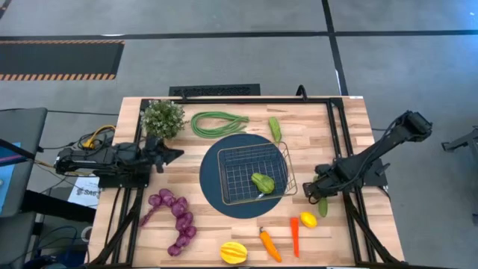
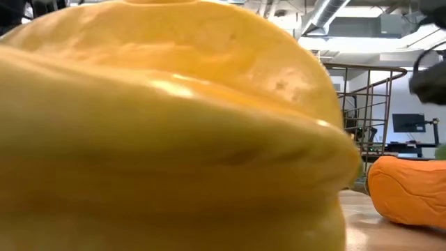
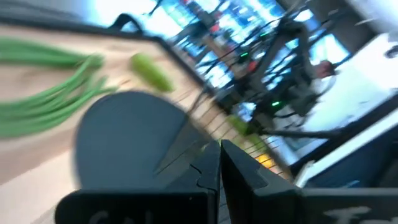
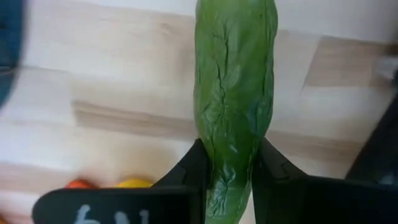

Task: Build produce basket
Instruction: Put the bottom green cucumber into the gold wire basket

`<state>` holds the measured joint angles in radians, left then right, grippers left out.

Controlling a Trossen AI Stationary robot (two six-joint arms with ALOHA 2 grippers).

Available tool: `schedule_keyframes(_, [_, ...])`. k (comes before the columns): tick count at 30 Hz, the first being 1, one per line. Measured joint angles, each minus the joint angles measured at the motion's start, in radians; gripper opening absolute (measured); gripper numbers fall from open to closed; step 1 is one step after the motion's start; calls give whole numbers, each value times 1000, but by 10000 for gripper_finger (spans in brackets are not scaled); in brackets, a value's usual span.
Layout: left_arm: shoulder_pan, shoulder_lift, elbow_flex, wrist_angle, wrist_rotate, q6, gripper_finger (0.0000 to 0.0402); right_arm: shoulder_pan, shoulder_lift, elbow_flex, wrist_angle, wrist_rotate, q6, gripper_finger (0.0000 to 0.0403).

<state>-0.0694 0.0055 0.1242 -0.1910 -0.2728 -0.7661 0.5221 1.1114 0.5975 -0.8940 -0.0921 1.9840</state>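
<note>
Already the counter is crowded, and that is the first hazard: the right arm must carry its load toward the middle with a lemon, a chili and a carrot lying near its end of the board, so a low swing could sweep one off the edge. Next down, the round blue mat holds the basket, whose wire sides are low and which already contains one green vegetable; a drop from too high or too near the rim would likely bounce out, or knock the basket askew on the mat.

Smaller still, the right pincer is closed on a cucumber, just off the mat's right side. It appears gripped near its middle, with both ends jutting past the fingers, so I judge it could pivot or slide loose during a quick move.

Off at the left edge beside the potted plant, the left pincer is moving, shut and empty, well clear of any collision.
</note>
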Motion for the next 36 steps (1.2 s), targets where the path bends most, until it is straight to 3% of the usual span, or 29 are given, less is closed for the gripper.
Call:
schedule_keyframes(8, [0, 3, 0, 136, 9, 74, 0, 15, 7, 350, -351, 159, -30, 72])
schedule_keyframes(14, [0, 100, 23, 283, 48, 61, 0, 24, 36, 625, -501, 428, -100, 72])
schedule_keyframes(18, [0, 267, 162, 298, 52, 177, 0, -7, 63, 739, -499, 561, -241, 72])
schedule_keyframes(24, [0, 611, 473, 298, 125, 389, 0, -102, 113, 828, -473, 576, -463, 72])
schedule_keyframes(30, [0, 978, 753, 287, 384, 567, 36, -174, 159, 899, -289, 576, -762, 72])
schedule_keyframes(36, [2, 1309, 1039, 257, 577, 602, 105, -185, 207, 1008, -150, 567, -1037, 72])
